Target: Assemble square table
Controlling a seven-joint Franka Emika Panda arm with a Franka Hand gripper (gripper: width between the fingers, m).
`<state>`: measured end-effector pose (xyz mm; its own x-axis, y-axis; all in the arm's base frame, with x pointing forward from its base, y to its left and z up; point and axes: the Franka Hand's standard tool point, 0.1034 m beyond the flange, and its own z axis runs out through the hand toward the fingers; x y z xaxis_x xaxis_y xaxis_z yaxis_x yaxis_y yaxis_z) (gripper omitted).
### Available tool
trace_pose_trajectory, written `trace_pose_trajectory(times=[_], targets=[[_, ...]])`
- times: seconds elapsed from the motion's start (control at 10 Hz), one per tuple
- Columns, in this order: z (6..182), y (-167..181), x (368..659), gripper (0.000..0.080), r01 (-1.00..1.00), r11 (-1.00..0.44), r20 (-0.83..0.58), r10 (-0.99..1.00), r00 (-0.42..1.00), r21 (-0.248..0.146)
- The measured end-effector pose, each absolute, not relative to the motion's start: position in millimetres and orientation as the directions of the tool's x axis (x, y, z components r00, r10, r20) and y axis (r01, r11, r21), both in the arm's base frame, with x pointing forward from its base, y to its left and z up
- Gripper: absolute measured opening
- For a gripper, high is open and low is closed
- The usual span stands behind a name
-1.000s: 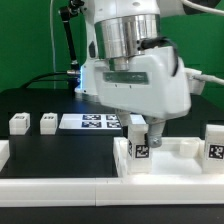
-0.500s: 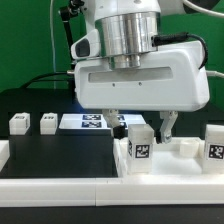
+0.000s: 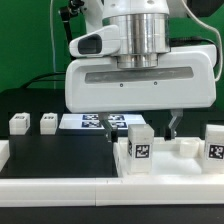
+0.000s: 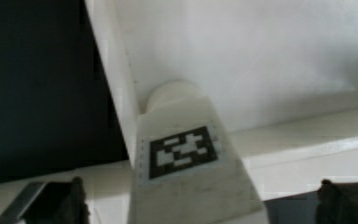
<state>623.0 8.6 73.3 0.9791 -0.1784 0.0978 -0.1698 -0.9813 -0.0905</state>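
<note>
Pincer spread open above one leg, second leg nearby, both on one tabletop

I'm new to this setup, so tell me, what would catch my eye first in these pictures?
The big white gripper fills the middle of the exterior view, its fingers open on either side of an upright tagged leg on the table top. Two more legs sit apart on the black table at that view's left.
</note>
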Motion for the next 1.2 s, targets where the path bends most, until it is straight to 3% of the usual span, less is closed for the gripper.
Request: trace_pose_trajectory(times=[0.1, 0.2, 0.3, 0.4, 0.6, 0.7, 0.8, 1.0, 1.2], targets=[[73.2, 8, 623, 0.0538, -0.17, -0.981, 0.098, -0.178, 0.979, -0.09], [73.1, 9, 623, 0.0374, -0.249, -0.963, 0.09, -0.258, 0.962, -0.099], [73.0, 8, 623, 0.0374, -0.318, -0.942, 0.083, -0.327, 0.941, -0.104], [72.5, 6, 622, 0.0291, -0.37, -0.923, 0.076, -0.379, 0.922, -0.107], [72.3, 6, 622, 0.0291, -0.53, -0.84, 0.054, -0.538, 0.841, -0.119], [72.9, 5, 623, 0.0291, -0.675, -0.727, 0.028, -0.683, 0.73, -0.125], [73.6, 6, 622, 0.0291, -0.801, -0.587, -0.006, -0.806, 0.591, -0.12], [74.0, 12, 622, 0.0291, -0.98, -0.163, -0.122, -0.977, 0.177, -0.114], [73.7, 15, 623, 0.0291, -0.995, 0.017, -0.151, -0.989, -0.002, -0.097]])
